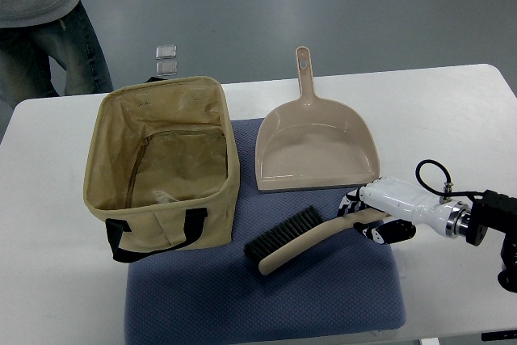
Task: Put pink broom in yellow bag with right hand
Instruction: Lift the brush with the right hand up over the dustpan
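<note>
Your white desk [452, 111] fills most of the frame, with a blue-grey mat [339, 296] laid across its lower middle. On the left of the frame the yellow bag [109, 131] stands open-mouthed, a soft fabric tote with black strap handles, its right wall resting over the mat's edge. At upper centre lies a pink dustpan [315, 147], handle pointing to the top of the frame. At the upper left edge a person [44, 30] stands behind the desk, and two small clear items [166, 59] lie on the floor beyond it.

The pink broom [303, 238] lies flat on the mat at lower centre, between bag and dustpan, its dark bristle head toward the bag and its handle running up and right. Your right hand [373, 217] comes in from the right edge and sits at that handle's end, fingers curled around it, though how firm the hold is cannot be judged from above. No left arm shows.

Expect the broom to be light and stiff, a plastic handle probably a little slick, bristles soft and springy. The handle is the place to hold; a grip so near the tip may let the head droop or swing.

No brand, label or legible writing is visible.
</note>
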